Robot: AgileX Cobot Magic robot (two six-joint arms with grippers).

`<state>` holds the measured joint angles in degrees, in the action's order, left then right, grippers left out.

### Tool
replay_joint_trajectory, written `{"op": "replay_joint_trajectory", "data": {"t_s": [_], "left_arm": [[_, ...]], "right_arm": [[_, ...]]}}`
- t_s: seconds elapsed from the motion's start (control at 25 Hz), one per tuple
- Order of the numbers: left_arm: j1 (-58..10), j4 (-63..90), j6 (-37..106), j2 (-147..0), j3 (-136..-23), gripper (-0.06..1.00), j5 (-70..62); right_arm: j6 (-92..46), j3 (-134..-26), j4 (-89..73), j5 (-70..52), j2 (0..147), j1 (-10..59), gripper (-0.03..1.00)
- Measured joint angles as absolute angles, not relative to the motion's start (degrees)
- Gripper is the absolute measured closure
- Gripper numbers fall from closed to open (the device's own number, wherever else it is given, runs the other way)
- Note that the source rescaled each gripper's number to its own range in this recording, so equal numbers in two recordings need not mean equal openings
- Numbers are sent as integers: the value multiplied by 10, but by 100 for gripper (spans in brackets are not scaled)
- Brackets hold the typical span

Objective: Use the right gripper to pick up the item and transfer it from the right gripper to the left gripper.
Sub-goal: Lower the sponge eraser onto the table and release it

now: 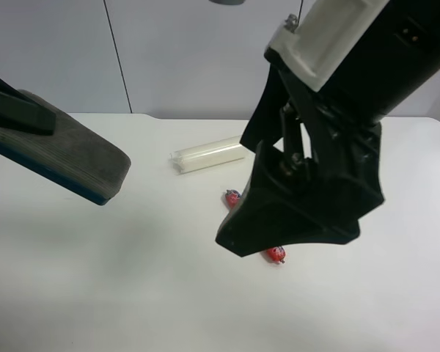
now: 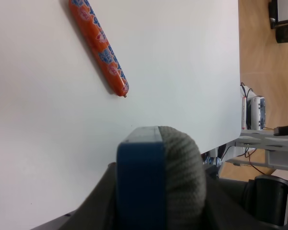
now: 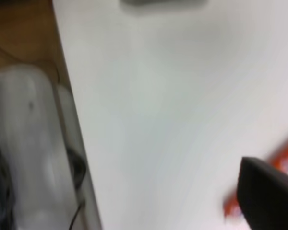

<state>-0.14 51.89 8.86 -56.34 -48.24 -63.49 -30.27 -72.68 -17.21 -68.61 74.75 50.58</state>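
The item [image 1: 66,158], a block with a dark grey felt top and a blue base, is held in the air by the arm at the exterior high view's left. The left wrist view shows it end-on [image 2: 158,177], clamped between my left gripper's [image 2: 158,203] two jaws. One black jaw of the left gripper [image 1: 18,114] lies on its felt top. My right gripper [image 1: 293,220] hangs empty over the table's middle, apart from the item. Only one of its dark fingers [image 3: 269,196] shows, far to one side of the blurred right wrist view, so the jaws look open.
A red printed sausage tube [image 2: 100,48] lies on the white table [image 1: 169,293]; under the right gripper only its ends [image 1: 276,254] show. A white translucent roll [image 1: 207,155] lies behind it. Table edges and floor equipment [image 2: 257,112] appear in the wrist views.
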Motion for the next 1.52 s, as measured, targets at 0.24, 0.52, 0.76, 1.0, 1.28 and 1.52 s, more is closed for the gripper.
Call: {"op": "replay_joint_trajectory", "data": {"t_s": [0.24, 0.52, 0.76, 1.0, 1.28, 1.52], "left_arm": [[-1, 519, 89, -563, -482, 91, -635], [-1, 505, 89, -563, -482, 91, -635], [-1, 489, 89, -563, -482, 91, -637], [-1, 485, 90, -563, -482, 91, -640], [-1, 484, 91, -563, -482, 91, -640], [-1, 484, 91, -563, -482, 91, -640]], "right_arm": [[-226, -673, -140, -693, 709, 506, -2], [-193, -508, -136, -693, 631, 506, -2], [-175, -377, -136, -647, 533, 506, -2], [-167, -304, -136, -641, 412, 506, -2], [-159, -296, -127, -628, 266, 507, -2], [-131, -294, -108, -623, 167, 507, -2]]}}
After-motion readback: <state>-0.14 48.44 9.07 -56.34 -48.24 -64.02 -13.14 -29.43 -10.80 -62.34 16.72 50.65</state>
